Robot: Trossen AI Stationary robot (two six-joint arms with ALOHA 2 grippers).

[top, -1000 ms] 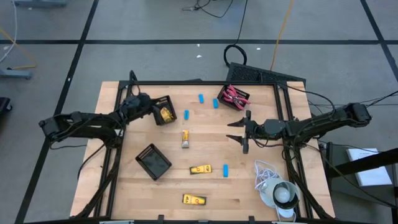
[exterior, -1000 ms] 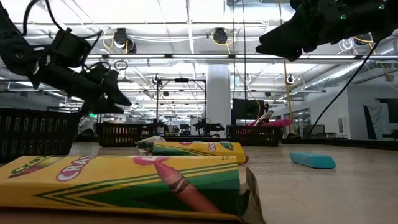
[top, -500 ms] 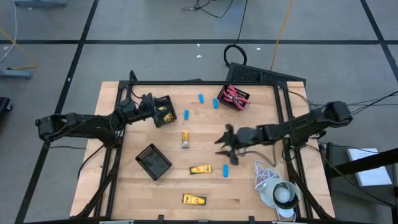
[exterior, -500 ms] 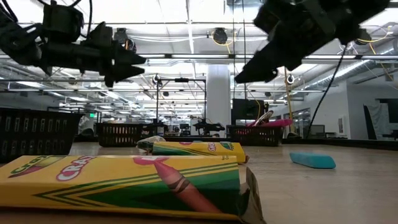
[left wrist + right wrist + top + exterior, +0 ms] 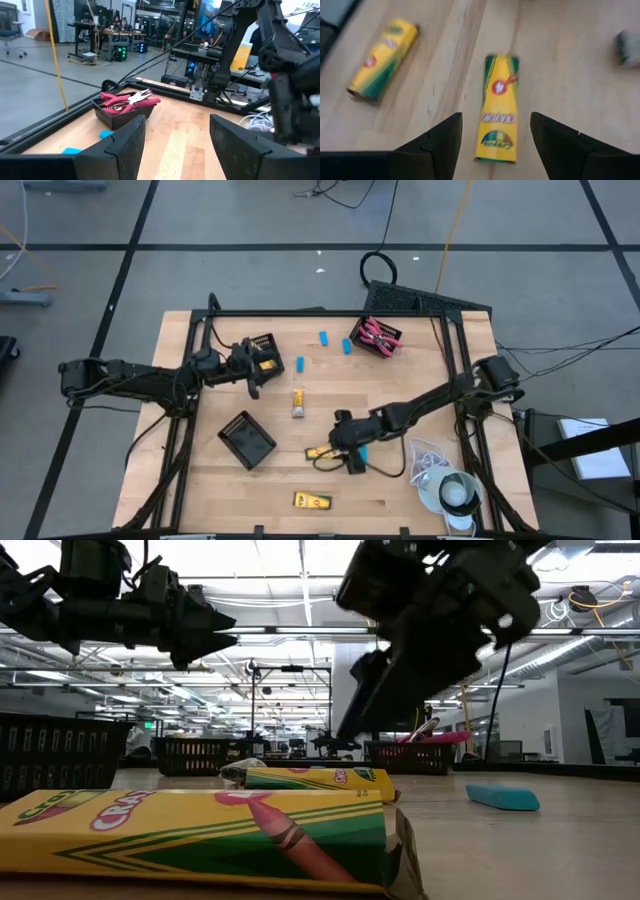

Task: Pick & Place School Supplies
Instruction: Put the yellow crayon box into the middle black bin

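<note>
Right gripper (image 5: 340,448) hovers with jaws spread wide over a yellow cardboard crayon box (image 5: 498,107) lying flat mid-counter (image 5: 400,500), the box's long axis running lengthwise between the jaws (nothing gripped). Left gripper (image 5: 255,375), jaws parted and empty, hangs beside a black slotted tray (image 5: 268,346).

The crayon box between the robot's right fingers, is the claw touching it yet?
Apart. The right wrist view shows the crayon box lying between the open right gripper's fingers, wood visible either side.
</note>
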